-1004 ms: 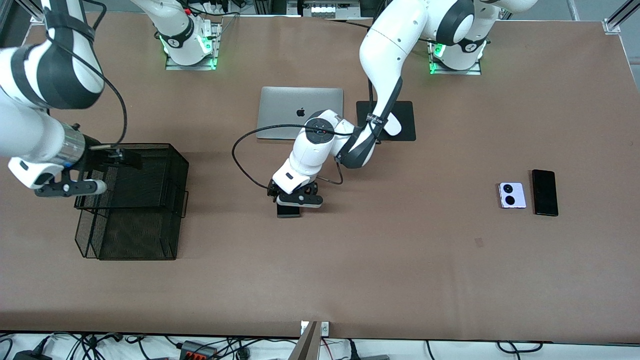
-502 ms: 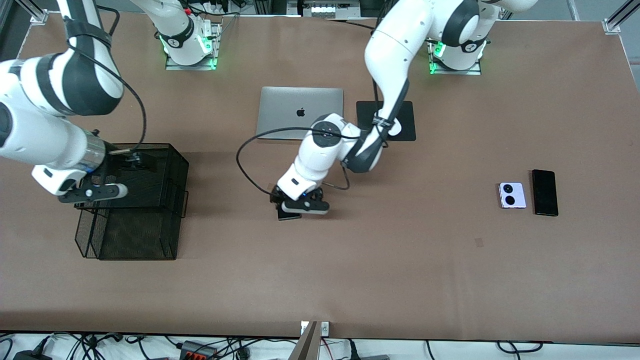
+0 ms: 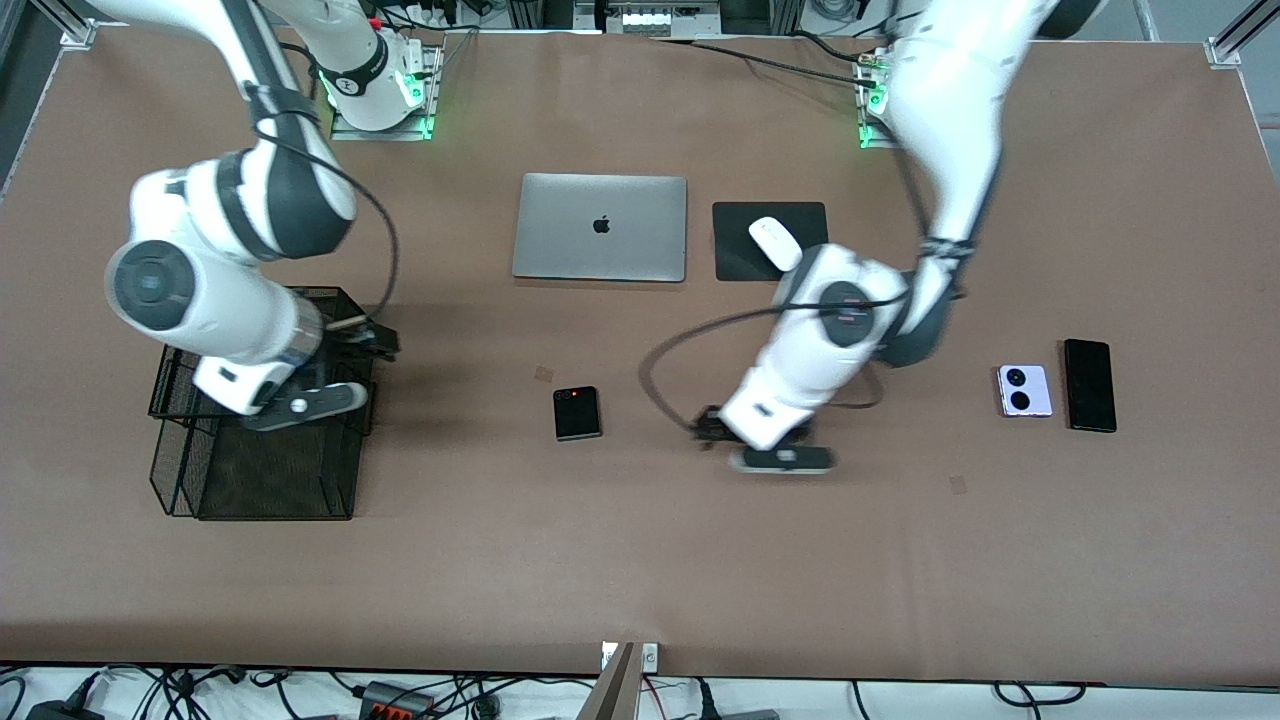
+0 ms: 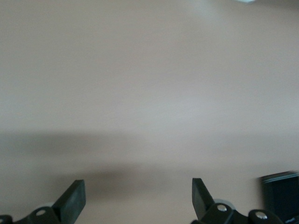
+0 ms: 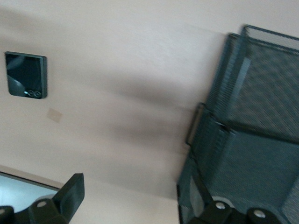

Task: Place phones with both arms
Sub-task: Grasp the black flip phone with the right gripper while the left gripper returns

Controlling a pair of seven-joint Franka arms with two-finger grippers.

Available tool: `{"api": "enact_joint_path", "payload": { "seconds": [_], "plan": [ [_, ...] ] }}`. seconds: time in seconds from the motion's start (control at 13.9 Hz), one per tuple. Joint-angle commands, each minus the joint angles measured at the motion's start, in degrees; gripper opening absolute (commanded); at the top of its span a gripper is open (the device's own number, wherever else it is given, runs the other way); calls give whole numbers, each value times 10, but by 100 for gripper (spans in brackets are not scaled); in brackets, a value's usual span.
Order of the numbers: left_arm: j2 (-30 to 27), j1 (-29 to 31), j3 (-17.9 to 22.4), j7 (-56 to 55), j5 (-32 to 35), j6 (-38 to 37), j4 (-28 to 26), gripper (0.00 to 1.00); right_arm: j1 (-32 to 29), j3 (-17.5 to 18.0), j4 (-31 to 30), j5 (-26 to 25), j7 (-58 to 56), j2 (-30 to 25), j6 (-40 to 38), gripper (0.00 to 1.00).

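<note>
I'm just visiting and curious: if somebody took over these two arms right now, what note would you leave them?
Left tool: open, empty, over bare table between the small black phone and the lilac phone.
Right tool: open, empty, over the wire basket.
Phones: small black one lies mid-table, nearer the front camera than the laptop. Lilac one and long black phone lie side by side toward the left arm's end.
Done: small black phone lies free on the table.
Left: the other two phones are untouched.

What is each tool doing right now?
Left tool: open, empty, over bare table.
Right tool: open, empty, over the black mesh basket.
</note>
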Motion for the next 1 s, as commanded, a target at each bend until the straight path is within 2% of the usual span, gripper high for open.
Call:
{"api": "enact_joint_path", "payload": {
  "seconds": [0.0, 0.14, 0.29, 0.43, 0.57, 0.79, 0.93],
  "plan": [
    [-86, 54, -11, 37, 14, -45, -116, 100, 33, -3, 16, 8, 1, 37, 34, 100],
    [-94, 97, -2, 114, 14, -67, -134, 100, 67, -3, 18, 7, 23, 65, 75, 100],
    [-100, 136, 19, 196, 14, -67, -152, 100, 101, -3, 33, 5, 95, 104, 127, 100],
    [-104, 139, 55, 257, 15, -66, -165, 100, 130, -4, 55, 0, 153, 141, 159, 100],
    [-104, 147, 72, 350, 14, -59, -171, 100, 142, -4, 70, 1, 178, 164, 183, 100],
    [-107, 151, 110, 396, 14, -59, -182, 100, 154, -4, 91, 1, 195, 196, 202, 100],
    [-106, 165, 120, 447, 13, -53, -184, 100, 164, -4, 92, 0, 212, 212, 215, 100]
  ]
}}
